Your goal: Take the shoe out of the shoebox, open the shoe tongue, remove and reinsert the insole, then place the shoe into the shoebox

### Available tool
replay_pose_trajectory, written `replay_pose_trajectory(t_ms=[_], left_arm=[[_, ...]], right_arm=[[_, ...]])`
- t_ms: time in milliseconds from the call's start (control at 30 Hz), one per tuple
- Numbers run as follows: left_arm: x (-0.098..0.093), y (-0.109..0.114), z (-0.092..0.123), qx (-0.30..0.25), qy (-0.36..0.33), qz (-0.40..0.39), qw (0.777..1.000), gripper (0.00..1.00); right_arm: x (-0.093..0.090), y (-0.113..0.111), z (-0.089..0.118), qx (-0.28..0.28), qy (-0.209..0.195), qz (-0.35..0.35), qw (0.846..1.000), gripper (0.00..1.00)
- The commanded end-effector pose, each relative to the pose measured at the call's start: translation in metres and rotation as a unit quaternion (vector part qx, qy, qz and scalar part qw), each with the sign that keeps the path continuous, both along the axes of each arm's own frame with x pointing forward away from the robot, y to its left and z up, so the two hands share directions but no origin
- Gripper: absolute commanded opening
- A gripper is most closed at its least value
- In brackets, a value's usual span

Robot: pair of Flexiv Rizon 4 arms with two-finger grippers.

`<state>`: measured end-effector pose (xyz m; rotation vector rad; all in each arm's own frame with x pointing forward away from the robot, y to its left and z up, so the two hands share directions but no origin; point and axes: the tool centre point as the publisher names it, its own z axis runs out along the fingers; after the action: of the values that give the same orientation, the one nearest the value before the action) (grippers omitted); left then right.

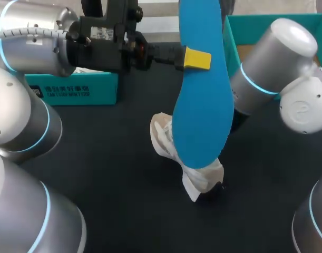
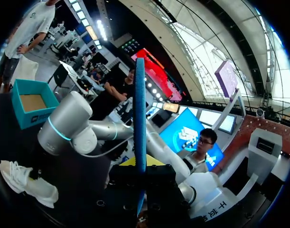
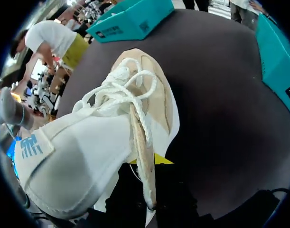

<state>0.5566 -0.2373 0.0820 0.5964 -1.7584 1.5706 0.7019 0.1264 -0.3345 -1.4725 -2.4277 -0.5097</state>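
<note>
Your left pincer (image 1: 196, 59) is clamped across the long blue foam insole (image 1: 203, 110), which hangs close to upright, its lower end directly above the white lace-up shoe (image 1: 200, 174). The shoe lies on the dark worktop (image 1: 108, 158) with its tongue pinched in your right pincer (image 3: 147, 190). Everything hinges on line-up: I judge you must bring the insole's long axis along the shoe's length before lowering its tip into the opening. For now the right arm does the travelling.
</note>
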Motion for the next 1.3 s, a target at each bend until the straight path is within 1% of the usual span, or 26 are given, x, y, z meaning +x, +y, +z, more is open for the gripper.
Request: replay_pose_trajectory(t_ms=[33,67,167,200,300,400,467,500,600,700,833,1033,1100,1133,1167,1233,1300], left_arm=[[-0.001,0.0,-0.002,-0.002,0.0,0.0,1.0,0.0],[-0.001,0.0,-0.002,-0.002,0.0,0.0,1.0,0.0],[-0.001,0.0,-0.002,-0.002,0.0,0.0,1.0,0.0],[-0.001,0.0,-0.002,-0.002,0.0,0.0,1.0,0.0],[-0.001,0.0,-0.002,-0.002,0.0,0.0,1.0,0.0],[-0.001,0.0,-0.002,-0.002,0.0,0.0,1.0,0.0],[-0.001,0.0,-0.002,-0.002,0.0,0.0,1.0,0.0],[-0.001,0.0,-0.002,-0.002,0.0,0.0,1.0,0.0],[-0.001,0.0,-0.002,-0.002,0.0,0.0,1.0,0.0],[-0.001,0.0,-0.002,-0.002,0.0,0.0,1.0,0.0],[-0.001,0.0,-0.002,-0.002,0.0,0.0,1.0,0.0],[-0.001,0.0,-0.002,-0.002,0.0,0.0,1.0,0.0],[-0.001,0.0,-0.002,-0.002,0.0,0.0,1.0,0.0],[-0.001,0.0,-0.002,-0.002,0.0,0.0,1.0,0.0],[-0.001,0.0,-0.002,-0.002,0.0,0.0,1.0,0.0],[-0.001,0.0,-0.002,-0.002,0.0,0.0,1.0,0.0],[-0.001,0.0,-0.002,-0.002,0.0,0.0,1.0,0.0]], right_arm=[[0.005,0.01,-0.011,0.032,0.057,-0.117,0.991,0.0],[0.004,0.011,-0.012,0.038,0.063,-0.143,0.987,0.0],[0.004,0.016,-0.016,0.046,0.072,-0.163,0.983,0.0],[0.002,0.018,-0.018,0.045,0.072,-0.155,0.984,0.0],[-0.001,0.021,-0.02,0.035,0.062,-0.173,0.982,0.0],[-0.005,0.023,-0.022,0.034,0.062,-0.191,0.979,0.0],[-0.009,0.025,-0.023,0.038,0.067,-0.186,0.979,0.0],[-0.011,0.026,-0.024,0.035,0.061,-0.178,0.981,0.0],[-0.019,0.03,-0.025,0.031,0.058,-0.158,0.985,0.0],[-0.023,0.031,-0.028,0.027,0.057,-0.156,0.986,0.0],[-0.028,0.03,-0.031,0.022,0.051,-0.164,0.985,0.0],[-0.033,0.029,-0.038,0.018,0.041,-0.215,0.976,0.0],[-0.034,0.03,-0.043,0.015,0.043,-0.219,0.975,0.0],[-0.035,0.031,-0.046,0.013,0.048,-0.209,0.977,0.0],[-0.036,0.032,-0.047,0.012,0.046,-0.222,0.974,0.0],[-0.036,0.032,-0.05,0.01,0.046,-0.214,0.976,0.0],[-0.035,0.031,-0.051,0.008,0.046,-0.221,0.974,0.0]])
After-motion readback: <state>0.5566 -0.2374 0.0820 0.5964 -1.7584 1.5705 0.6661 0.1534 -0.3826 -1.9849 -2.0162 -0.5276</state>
